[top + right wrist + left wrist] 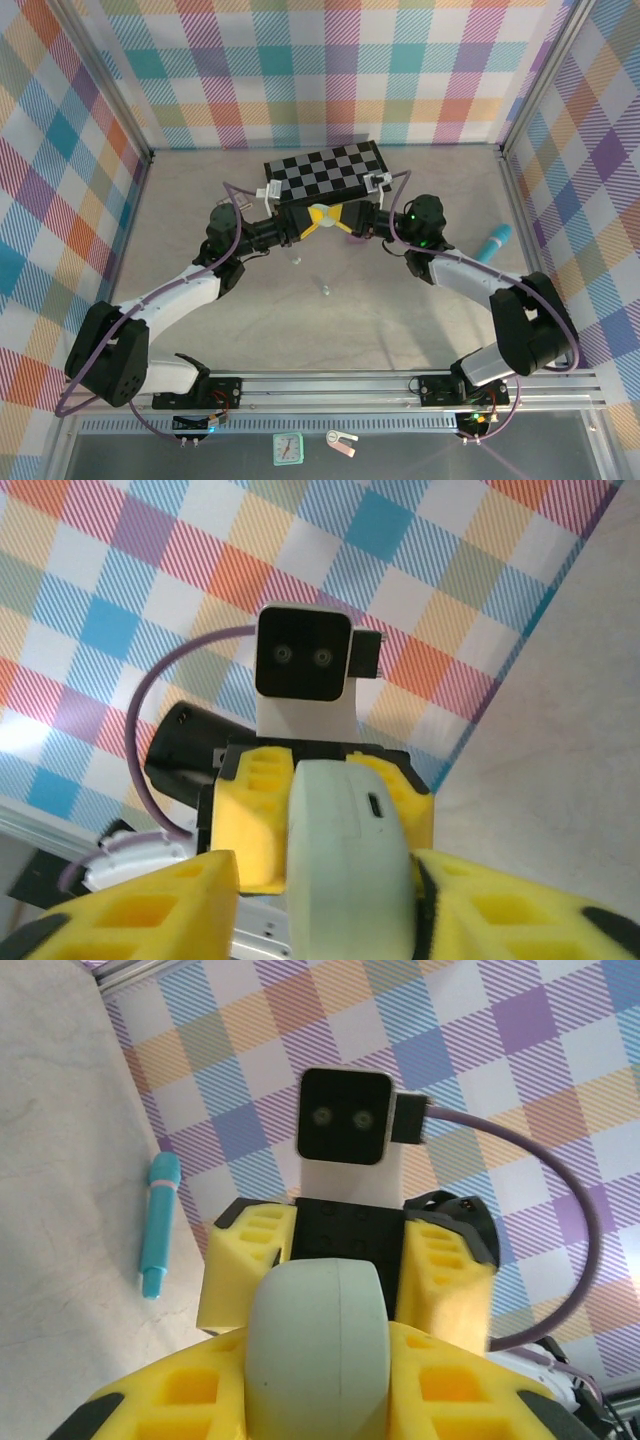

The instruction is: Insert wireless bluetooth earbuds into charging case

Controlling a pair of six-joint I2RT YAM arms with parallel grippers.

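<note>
Left claw (308,222) clamps the case (318,1340); the right claw's (340,222) grip I cannot tell. I'd hold steady and ease it open gently.

Arms angled inward, left pincer (311,221) clamped, right pincer (336,221) opposite

Enclosed on three sides by plaid cloth walls (330,70) in pastel teal, orange, purple, yellow and white, striped diagonally within each square. Framed at the back corners by slanting aluminium posts (105,80), joined to the walls where cloth meets table. Floored with a pale, mottled grey-beige tabletop (400,330), matte and faintly marbled. Edged along the near side by a ribbed aluminium rail (330,385), above a darker grey ledge (120,455). Lit evenly and softly from above, with faint shadows only.
</note>
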